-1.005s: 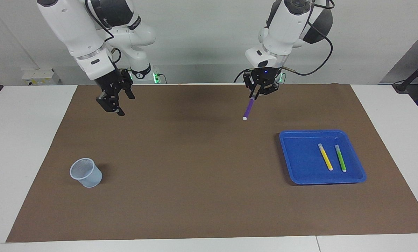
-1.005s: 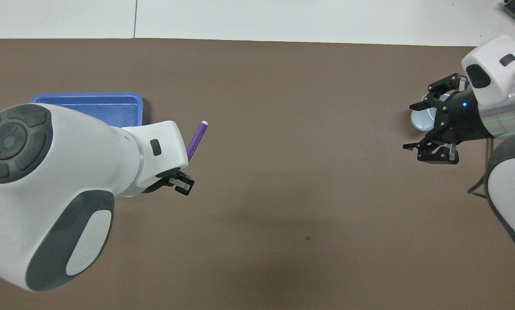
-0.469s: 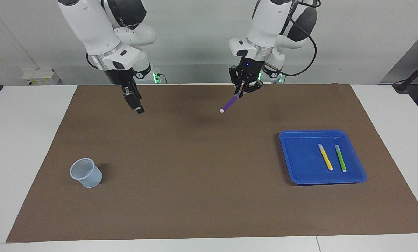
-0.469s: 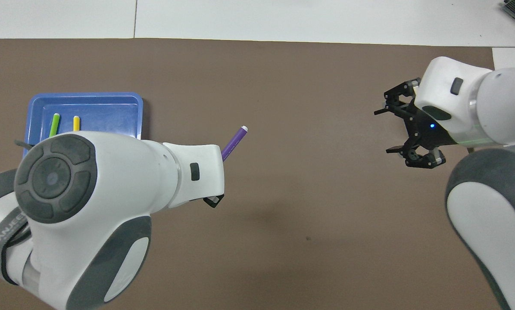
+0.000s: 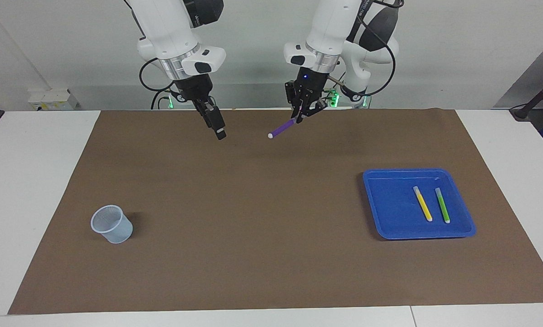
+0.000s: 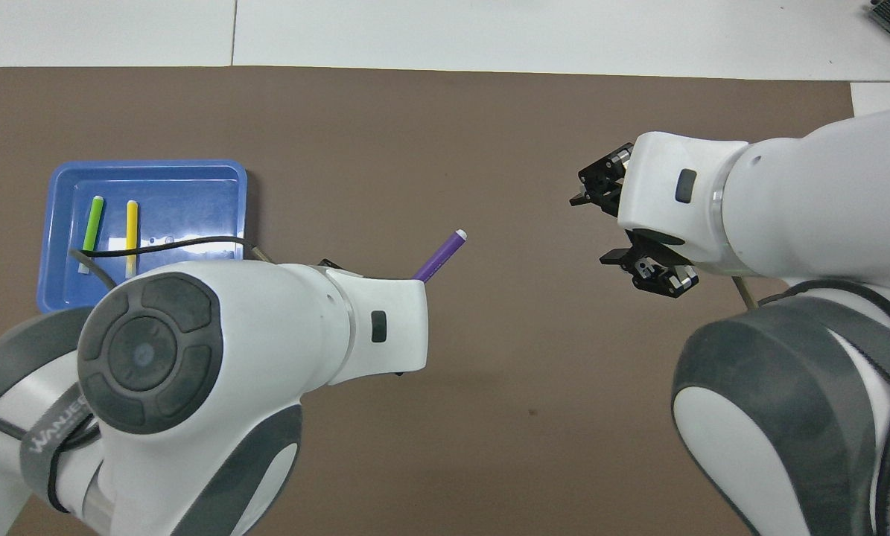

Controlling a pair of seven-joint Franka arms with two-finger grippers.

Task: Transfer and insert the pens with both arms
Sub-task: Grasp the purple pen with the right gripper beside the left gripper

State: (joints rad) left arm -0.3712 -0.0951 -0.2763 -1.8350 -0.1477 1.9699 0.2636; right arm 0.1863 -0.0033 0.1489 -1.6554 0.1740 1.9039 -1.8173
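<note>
- Left end effector (image 5: 301, 117) is up in the air over the middle of the brown mat (image 5: 271, 254), closed on the purple pen (image 5: 282, 129). It grips the pen by one end; the whitish cap end slants down toward the right arm.
- Right end effector (image 5: 217, 129) hangs over the mat too, near the pen's free end but apart from it. The overhead view shows its fingers spread, nothing between them.
- Yellow pen (image 5: 422, 204) and green pen (image 5: 442, 205) lie side by side, apart, in the blue tray (image 5: 389, 213) at the left arm's end of the table (image 5: 35, 181).
- Clear plastic cup (image 5: 112, 224) stands upright on the mat toward the right arm's end, with no pen showing in it.
- Step in hand, as I judge it: mid-air handover of the first pen, left arm to right.
- Next move calls for the right fingers to line up across the free part of the barrel and close on it firmly before the left lets go.
- Risk: a grip too near the cap tip could let the pen swing or drop.
- After that, the pen goes over the cup and is lowered in.
</note>
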